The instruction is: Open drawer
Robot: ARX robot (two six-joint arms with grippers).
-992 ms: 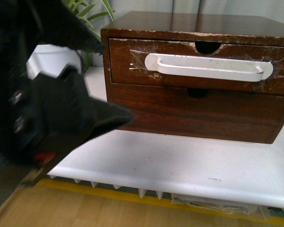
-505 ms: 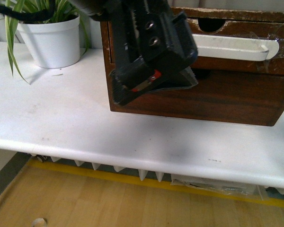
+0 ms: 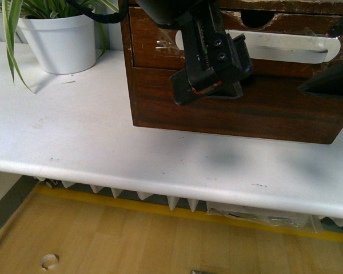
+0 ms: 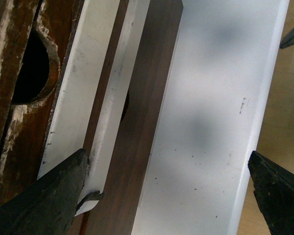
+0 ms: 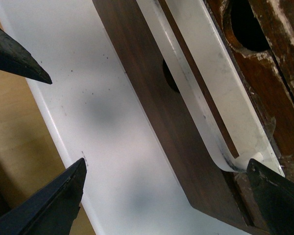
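Note:
The drawer is the top one in a dark-brown cabinet, shut, with a long white handle taped on and a half-round notch in its chipped top edge. My left gripper hangs open in front of the handle's left part. In the left wrist view the gripper is open, with one finger by the end of the handle. My right gripper is open at the handle's right end. In the right wrist view it is open, one finger next to the handle's end.
A plain handle-less drawer front sits below the top drawer. The cabinet stands on a white table, whose front edge is near. A white plant pot stands to the cabinet's left. Wooden floor lies below.
My left arm has swung from the near left across to the front of the top drawer. My right gripper has come into view at the handle's right end.

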